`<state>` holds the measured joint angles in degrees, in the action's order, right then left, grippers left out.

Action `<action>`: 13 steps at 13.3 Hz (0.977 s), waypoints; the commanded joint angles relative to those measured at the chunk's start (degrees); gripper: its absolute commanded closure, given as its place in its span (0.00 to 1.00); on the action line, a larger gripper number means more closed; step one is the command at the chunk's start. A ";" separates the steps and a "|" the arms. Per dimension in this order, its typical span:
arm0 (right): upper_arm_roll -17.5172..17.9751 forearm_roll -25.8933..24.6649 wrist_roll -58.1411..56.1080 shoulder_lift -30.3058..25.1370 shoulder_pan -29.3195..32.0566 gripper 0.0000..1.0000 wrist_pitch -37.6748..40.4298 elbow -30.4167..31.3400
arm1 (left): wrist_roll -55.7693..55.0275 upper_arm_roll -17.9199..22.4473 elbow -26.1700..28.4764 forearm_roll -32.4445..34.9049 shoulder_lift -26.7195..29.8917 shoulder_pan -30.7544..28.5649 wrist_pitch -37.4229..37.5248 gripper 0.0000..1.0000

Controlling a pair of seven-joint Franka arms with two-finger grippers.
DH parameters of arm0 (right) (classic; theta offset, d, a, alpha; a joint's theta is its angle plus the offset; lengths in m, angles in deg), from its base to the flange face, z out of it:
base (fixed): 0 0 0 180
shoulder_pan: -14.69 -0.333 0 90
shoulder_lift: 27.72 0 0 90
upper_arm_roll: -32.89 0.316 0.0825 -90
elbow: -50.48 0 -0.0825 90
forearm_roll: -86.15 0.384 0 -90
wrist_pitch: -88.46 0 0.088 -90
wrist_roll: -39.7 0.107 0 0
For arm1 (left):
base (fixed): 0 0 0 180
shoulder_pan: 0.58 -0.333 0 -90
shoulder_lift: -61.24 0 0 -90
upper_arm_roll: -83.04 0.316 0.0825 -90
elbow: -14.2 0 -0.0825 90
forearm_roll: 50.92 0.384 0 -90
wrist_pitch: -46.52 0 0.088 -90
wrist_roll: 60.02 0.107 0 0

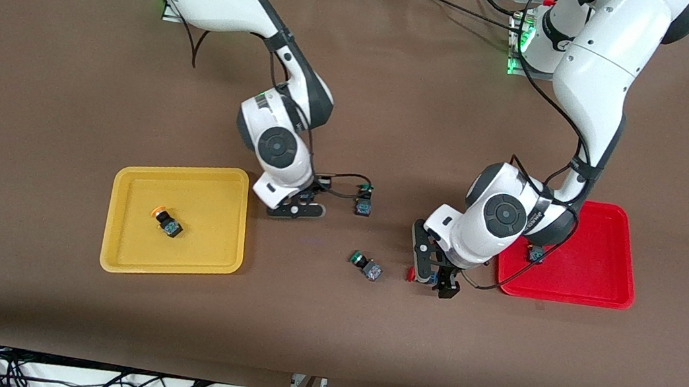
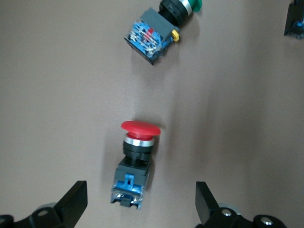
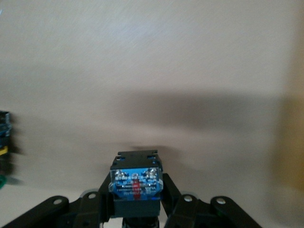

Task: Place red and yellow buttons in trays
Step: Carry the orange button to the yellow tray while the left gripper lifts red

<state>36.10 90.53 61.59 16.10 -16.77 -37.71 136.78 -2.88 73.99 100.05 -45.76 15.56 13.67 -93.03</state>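
My left gripper [image 1: 436,277] is open, low over the table beside the red tray [image 1: 599,280]. A red-capped button [image 2: 137,159] lies on its side between its fingers [image 2: 76,199], also seen in the front view [image 1: 412,274]. My right gripper [image 1: 297,206] is shut on a button's blocky body [image 3: 135,183], beside the yellow tray [image 1: 129,258]; its cap is hidden. A yellow-orange button [image 1: 166,221] lies in the yellow tray. A dark button body [image 1: 535,253] lies in the red tray, cap hidden by the arm.
One green-capped button [image 1: 365,266] lies on the table between the grippers and also shows in the left wrist view [image 2: 154,28]. Another green-capped button [image 1: 363,205] lies next to my right gripper. The brown table [image 1: 66,83] spreads wide around both trays.
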 commanded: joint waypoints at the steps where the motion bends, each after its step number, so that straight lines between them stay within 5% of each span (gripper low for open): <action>1: -1.00 -0.95 -12.00 -2.16 5.34 0.95 4.97 -1.40 | 1.84 -0.18 0.89 1.00 -1.42 -0.63 -5.01 0.12; 4: -3.38 -6.29 -16.26 -1.20 7.55 0.93 4.01 -1.40 | 1.75 0.09 0.37 1.08 -3.27 -0.63 -8.19 0.11; 5: -3.47 -8.23 -16.44 -0.76 8.34 0.92 2.70 -1.06 | 1.84 0.17 0.37 1.08 -3.80 -0.63 -9.07 0.29; 7: -3.47 -8.60 -17.40 -0.05 10.19 0.68 0.67 -0.52 | 1.75 0.18 0.54 1.08 -4.15 -0.63 -9.87 0.81; 8: -3.47 -8.60 -18.54 0.30 10.89 0.49 -0.12 -0.35 | 1.75 0.18 0.54 1.00 -3.89 -0.72 -9.69 1.00; 10: -3.38 -7.99 -19.08 0.48 11.95 0.02 -0.39 -0.35 | 1.31 0.09 0.80 0.91 -1.80 -2.29 -7.95 1.00; 13: -3.21 -7.37 -18.55 -0.40 11.60 0.00 0.57 -1.14 | 1.23 -0.70 0.10 -1.36 6.62 -7.64 10.19 1.00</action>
<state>32.25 82.83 43.28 16.91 -5.15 -37.72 135.71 -2.10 74.22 99.01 -45.90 14.99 9.65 -92.94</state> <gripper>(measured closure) 0.097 0.665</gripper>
